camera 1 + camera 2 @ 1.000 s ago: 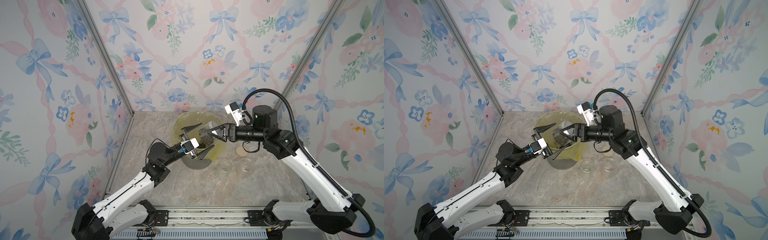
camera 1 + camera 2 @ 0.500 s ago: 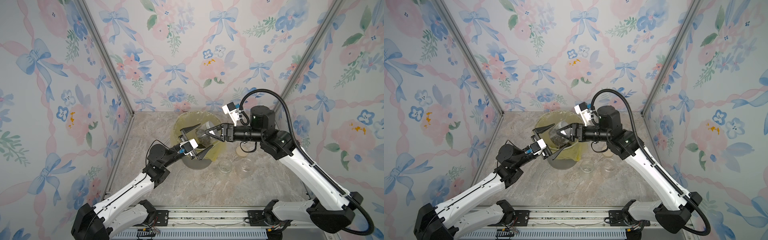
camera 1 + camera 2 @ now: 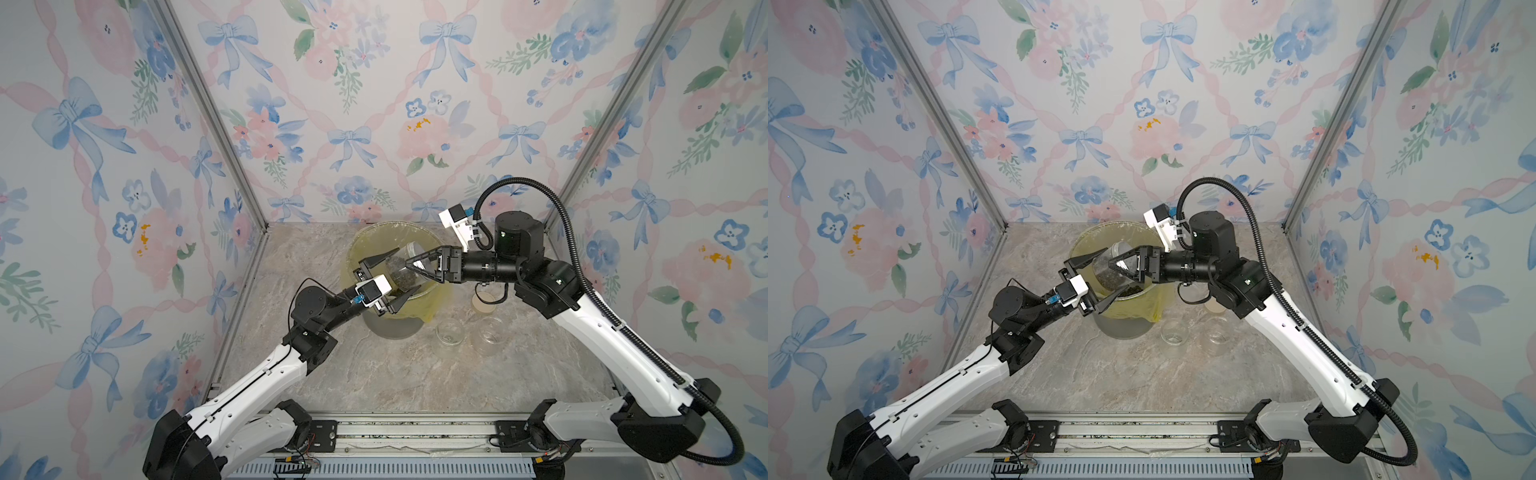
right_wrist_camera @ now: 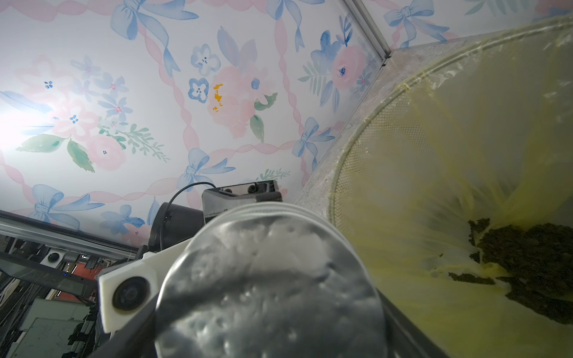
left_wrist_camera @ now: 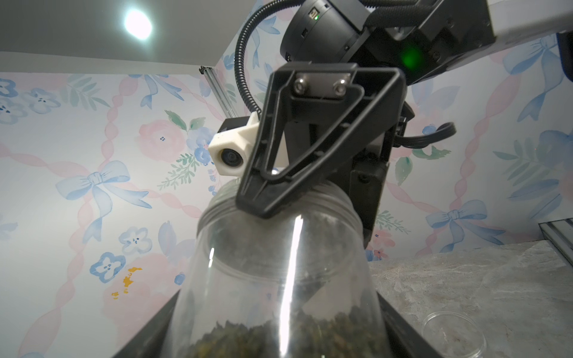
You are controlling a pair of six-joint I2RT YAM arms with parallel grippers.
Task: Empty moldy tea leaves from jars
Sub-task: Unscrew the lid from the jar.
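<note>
A clear jar (image 3: 399, 270) (image 3: 1113, 270) with moldy tea leaves (image 5: 279, 338) in it hangs tilted over the yellow-lined bin (image 3: 374, 232). My left gripper (image 3: 406, 271) (image 5: 279, 310) is shut on the jar's body, one finger on each side. My right gripper (image 3: 411, 266) (image 4: 269, 310) has its fingers along both sides of the jar's threaded neck. Whether they press on it does not show. More dark tea leaves (image 4: 533, 257) lie in a clump inside the bin. Two other jars (image 3: 449, 332) (image 3: 490, 336) stand upright on the table, right of the bin.
A flat tan lid (image 3: 484, 303) lies on the marble table (image 3: 395, 374) behind the two standing jars, under my right arm. Flowered walls close the cell at the back and on both sides. A metal rail (image 3: 395, 436) runs along the front.
My left gripper's fingers, wide apart a second ago, have closed onto the jar. My right arm has carried the jar slightly to the left.
</note>
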